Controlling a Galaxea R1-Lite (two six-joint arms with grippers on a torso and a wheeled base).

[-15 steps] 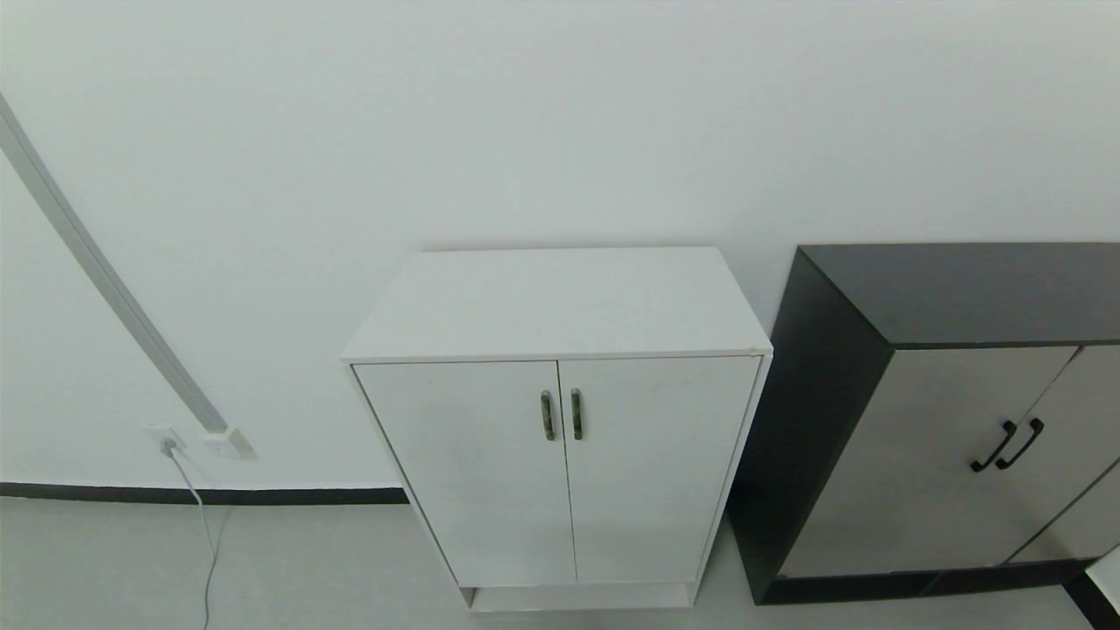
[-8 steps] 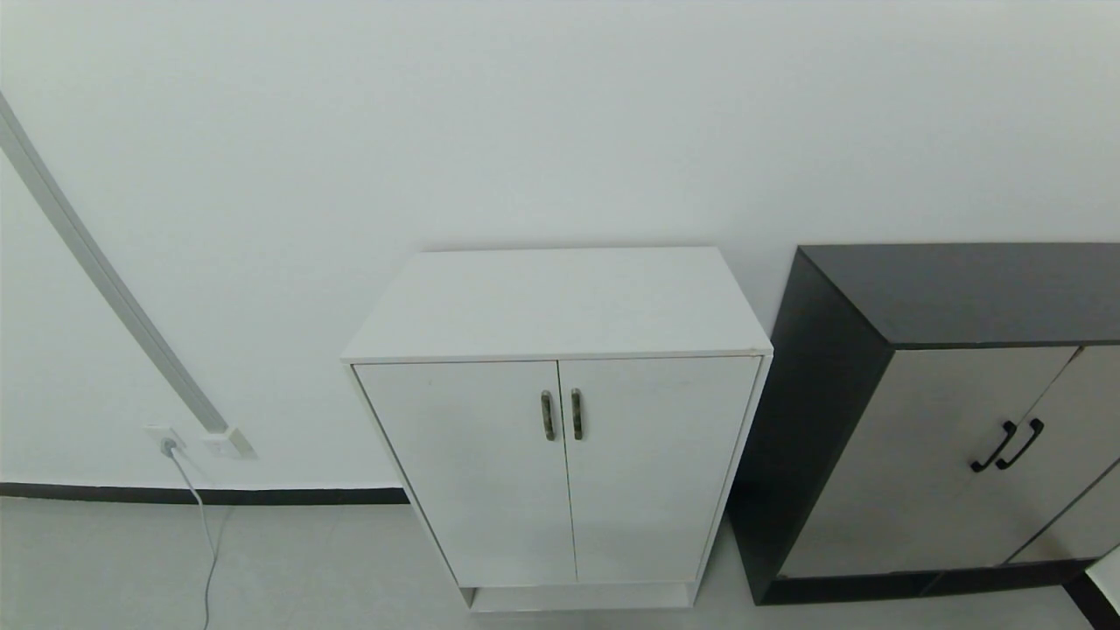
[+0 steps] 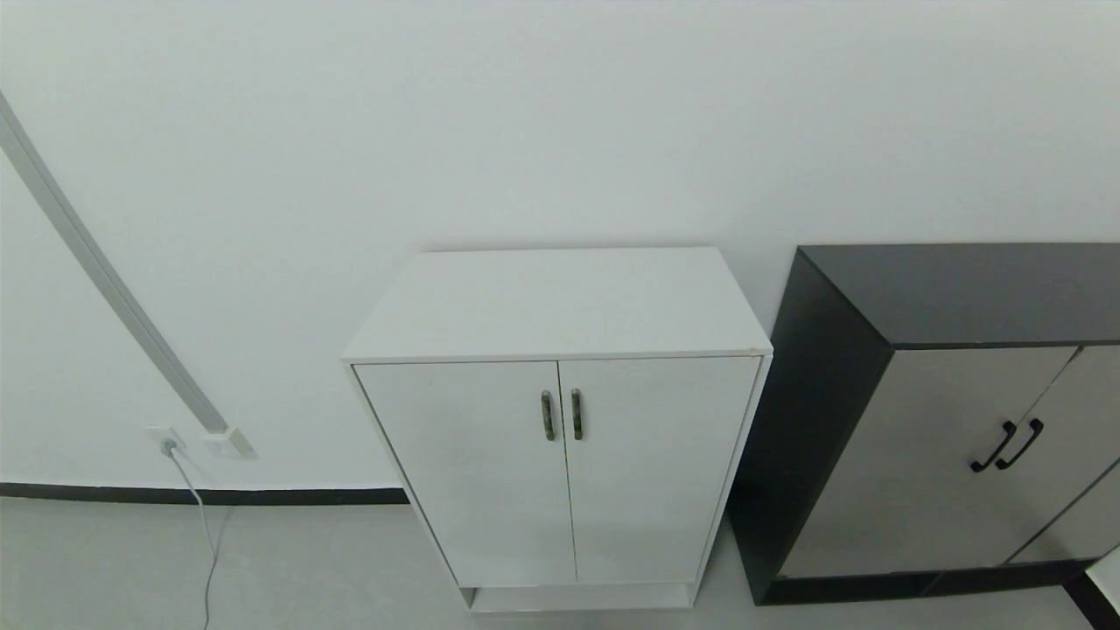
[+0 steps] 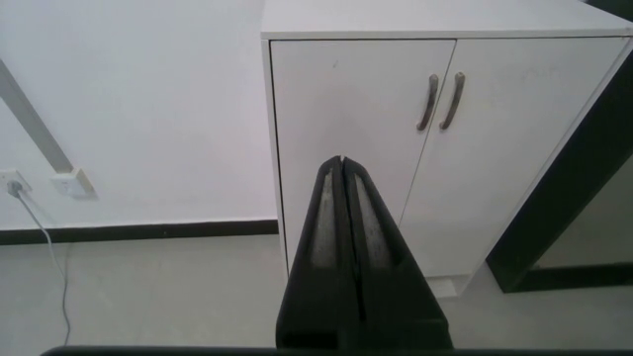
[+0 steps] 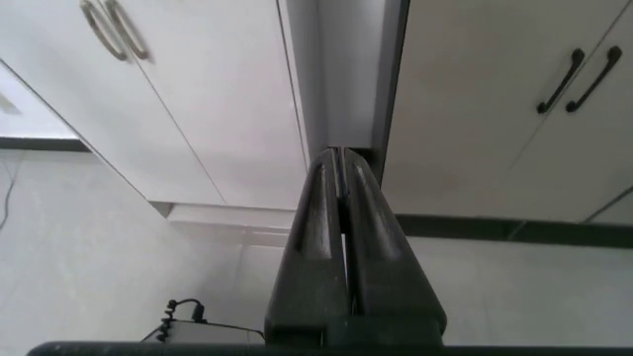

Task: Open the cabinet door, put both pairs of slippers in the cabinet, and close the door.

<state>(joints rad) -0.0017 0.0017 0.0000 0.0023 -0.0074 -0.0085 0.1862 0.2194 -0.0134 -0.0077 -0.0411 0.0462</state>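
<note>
Head view, one white cabinet (image 3: 560,302), two shut doors (image 3: 472,472) (image 3: 652,464)

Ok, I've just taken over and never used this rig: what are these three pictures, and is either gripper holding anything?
The wide picture comes from the camera on the robot's head, looking down at a white cabinet against the wall, both doors shut, two handles side by side at the middle. A black cabinet stands to its right. The other two come from cameras on the wrists. The dark wedge in each is that arm's own gripper: the left gripper points at the white cabinet's left door, the right gripper at the gap between the cabinets. Both are shut and hold nothing.
</note>
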